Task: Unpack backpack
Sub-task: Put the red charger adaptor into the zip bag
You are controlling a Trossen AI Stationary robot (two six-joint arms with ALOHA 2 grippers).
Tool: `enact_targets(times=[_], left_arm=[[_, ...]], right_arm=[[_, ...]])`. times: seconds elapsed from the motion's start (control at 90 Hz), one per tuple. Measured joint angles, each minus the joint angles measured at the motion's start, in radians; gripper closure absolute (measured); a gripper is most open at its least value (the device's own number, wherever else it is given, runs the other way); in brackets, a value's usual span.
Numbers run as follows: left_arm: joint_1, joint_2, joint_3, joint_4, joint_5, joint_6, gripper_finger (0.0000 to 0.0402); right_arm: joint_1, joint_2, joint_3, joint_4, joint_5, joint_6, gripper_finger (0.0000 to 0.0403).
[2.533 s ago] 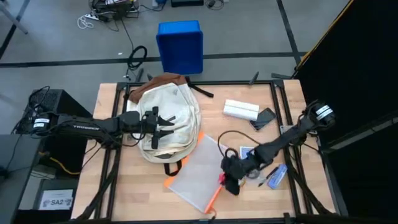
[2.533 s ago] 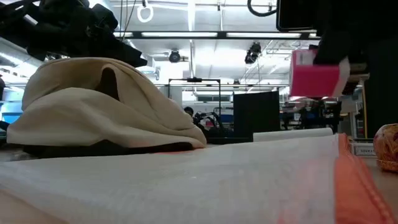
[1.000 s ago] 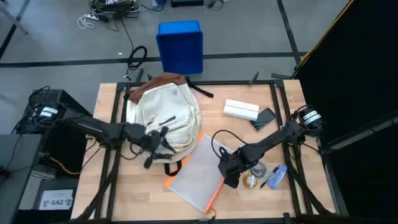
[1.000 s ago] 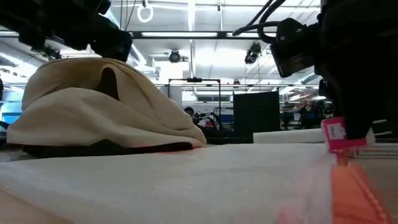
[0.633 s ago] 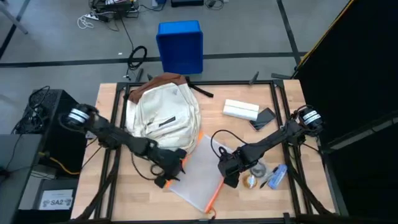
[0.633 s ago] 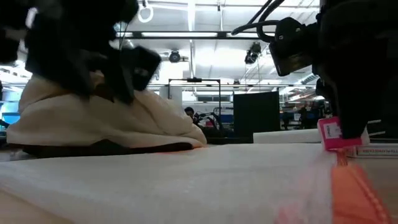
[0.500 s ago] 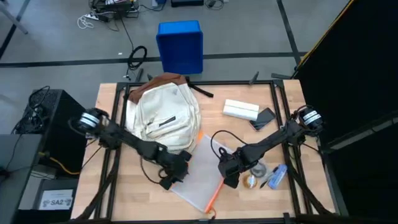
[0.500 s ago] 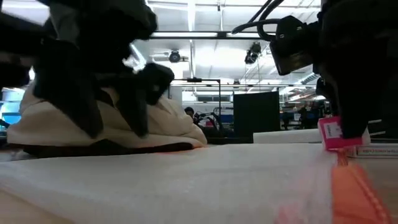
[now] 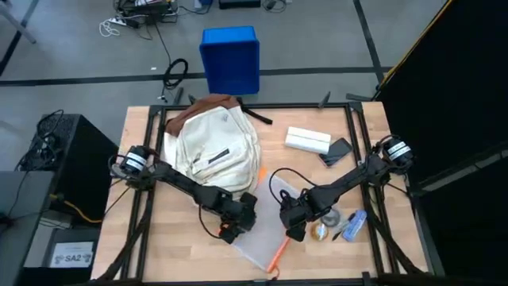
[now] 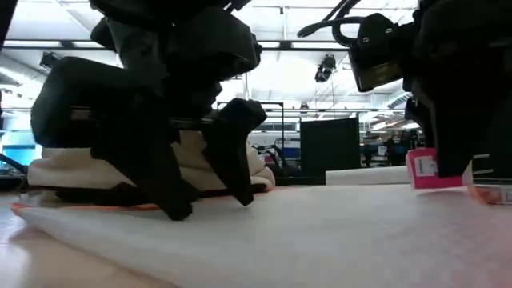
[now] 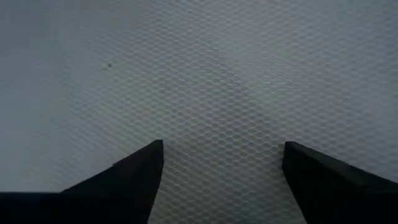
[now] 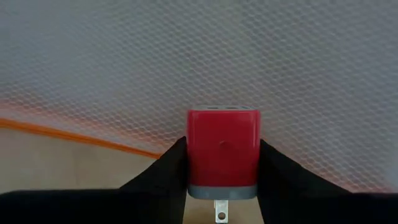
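Cream-white backpack (image 9: 211,151) lying flat on the wooden surface (image 9: 139,238), toward the back left part, brown base pointing to the far edge, dark strap trailing off to its right. Also visible in the low view (image 10: 188,156) as a pale lump behind the dark arm.

Left claw (image 9: 236,225) down on the clear mesh zip pouch (image 9: 262,234), just in front of the backpack's near end. Fingers spread wide, tips (image 11: 134,174) resting on or right above the white netting, nothing between them. Same thing from the low view (image 10: 204,188): two dark fingers planted apart on the pouch (image 10: 320,232).

Right claw (image 9: 292,226) at the pouch's right edge, clamped on a small red plug adapter (image 12: 222,152), metal prong poking out at the bottom. Fingers (image 12: 168,168) snug on both sides of it. Pink-red block (image 10: 428,168) shows in the low view too, hanging just above the pouch. Orange trim of the pouch (image 12: 74,134) running under it, bare wood beyond.

Off to the right: white box (image 9: 307,140) and a dark phone-like thing (image 9: 337,151) near the back, a blue item (image 9: 355,223) and a small round thing (image 9: 321,232) beside the right arm. Blue bin (image 9: 230,57) on the floor behind the surface.
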Motion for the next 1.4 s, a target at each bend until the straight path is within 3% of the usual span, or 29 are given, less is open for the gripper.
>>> enact_targets(times=[0.156, 0.4, 0.444, 0.656, 0.844, 1.122, 1.4], left_arm=[[0.031, 0.006, 0.000, -0.008, 0.069, -0.024, 0.0191], [0.063, 0.006, -0.002, -0.007, 0.077, -0.029, 0.0373], [0.066, 0.006, -0.002, -0.006, 0.078, -0.040, 0.0389], [0.066, -0.010, -0.005, -0.010, 0.051, -0.057, 0.0401], [0.060, -0.122, -0.020, -0.093, 0.032, -0.059, 0.0401], [-0.063, -0.259, -0.014, -0.165, -0.061, -0.003, 0.0401], [-0.169, -0.224, -0.013, -0.009, -0.032, -0.076, 0.0389]], right_arm=[[0.002, 0.000, 0.000, 0.000, 0.013, -0.008, 0.0289], [0.005, 0.000, 0.000, 0.000, 0.017, -0.008, 0.0289], [0.006, 0.000, 0.000, 0.000, 0.017, -0.008, 0.0289], [0.006, -0.001, 0.000, 0.000, 0.017, -0.017, 0.0289], [0.006, -0.001, 0.000, 0.000, 0.030, -0.025, 0.0289], [0.025, -0.001, 0.000, 0.064, 0.034, -0.077, 0.0289], [0.096, 0.001, 0.013, 0.295, -0.002, -0.140, 0.0289]])
